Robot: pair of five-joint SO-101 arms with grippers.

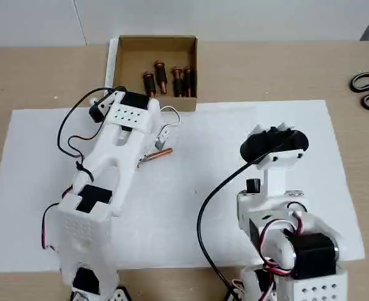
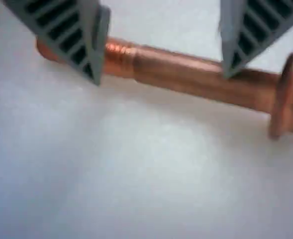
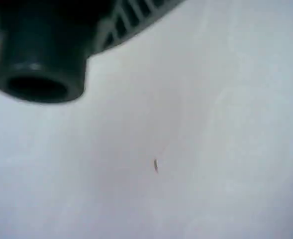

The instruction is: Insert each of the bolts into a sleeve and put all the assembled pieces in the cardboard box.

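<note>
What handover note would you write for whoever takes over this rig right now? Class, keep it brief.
Left gripper: open, fingers astride the bare bolt, which lies on the paper; not yet closed on it.
Right gripper: appears to hold a black sleeve up off the paper, near its own base.
Done: four assembled pieces lie in the box.
Left: grip the bolt, push it into the sleeve, put that piece in the box.
</note>
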